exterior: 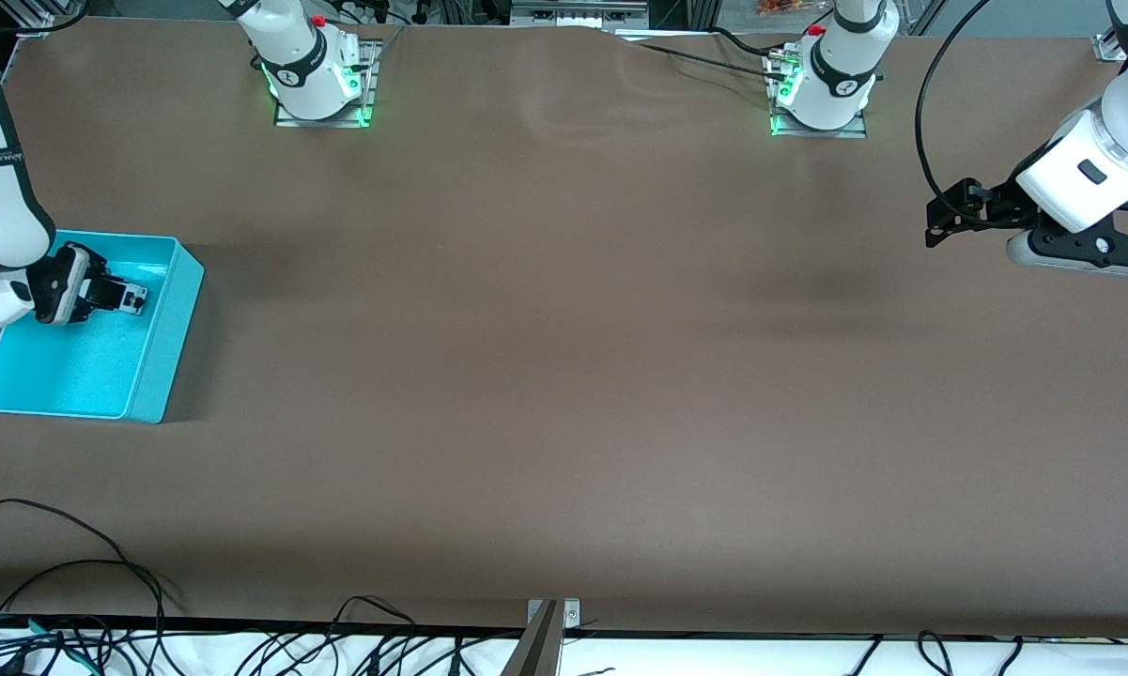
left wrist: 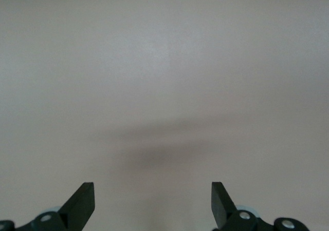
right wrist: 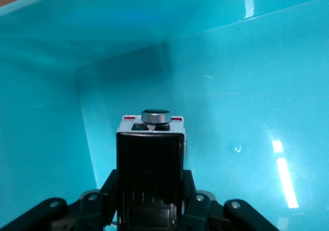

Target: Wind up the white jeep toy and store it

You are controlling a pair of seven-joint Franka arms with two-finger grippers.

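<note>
Nearest the front camera, a tangle of cables (exterior: 75, 601) trails along the worktop's (exterior: 564, 376) edge, down at seven o'clock in the front view. The worktop itself is the biggest thing here, a wide brown sheet.

Next in size, the two arms. The right arm swings down over the right arm's end of the worktop, at nine o'clock in the front view. The left arm waits at three o'clock, its left pincer (exterior: 939, 221) hanging over bare worktop, fingers spread wide with nothing between them.

Now the cyan bin (exterior: 164, 347), sitting at nine o'clock, open-topped. Over its inside is the right pincer (exterior: 133, 299), and it is clamped tight on the white jeep toy (right wrist: 150, 159). So the toy is in the air, inside the bin's walls, just above the floor of the bin as far as the right wrist view lets me judge.

Here's what matters: the toy sticks straight out ahead of the fingertips, its long axis in line with the pincer, pointing toward three o'clock in the front view, with only bin floor below it. The right arm has it; the left is well apart. I'd say storing is nearly done, and only the release remains.
</note>
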